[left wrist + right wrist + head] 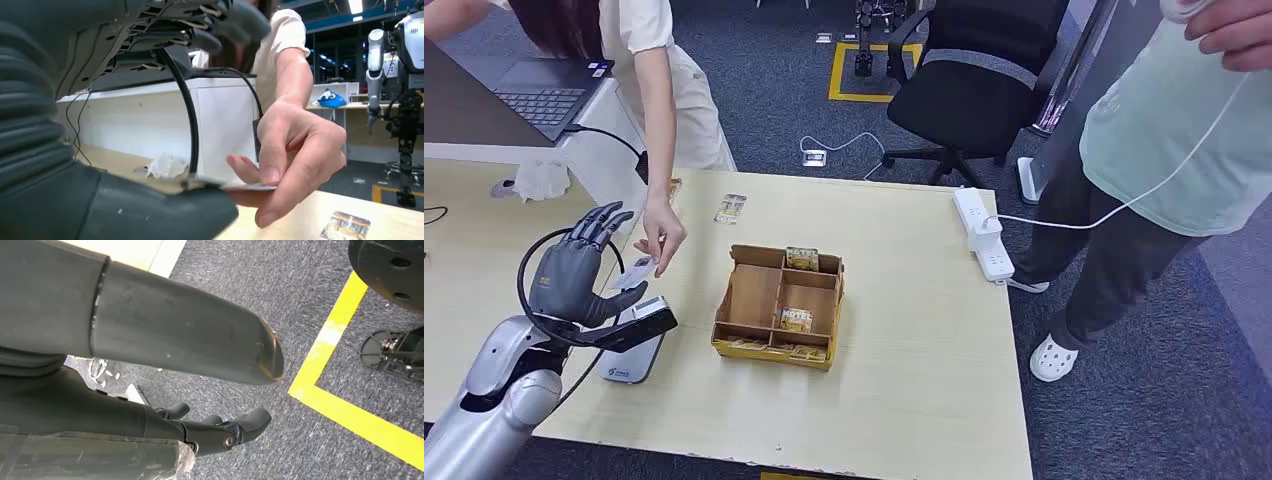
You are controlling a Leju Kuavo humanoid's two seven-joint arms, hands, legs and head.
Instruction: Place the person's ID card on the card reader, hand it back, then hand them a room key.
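At left-centre of my head view, the person's hand holds the ID card (636, 270) at my left hand; my right hand (150, 340) hangs empty, fingers apart.

Room: dark blue-grey carpet floor (1184, 400) with yellow tape outline (869, 60). Light wood worktop (904, 380). Black swivel office chair (974, 80). White counter (165, 125). Ceiling light strips (356, 6) overhead; further desk (350, 106) at rear.
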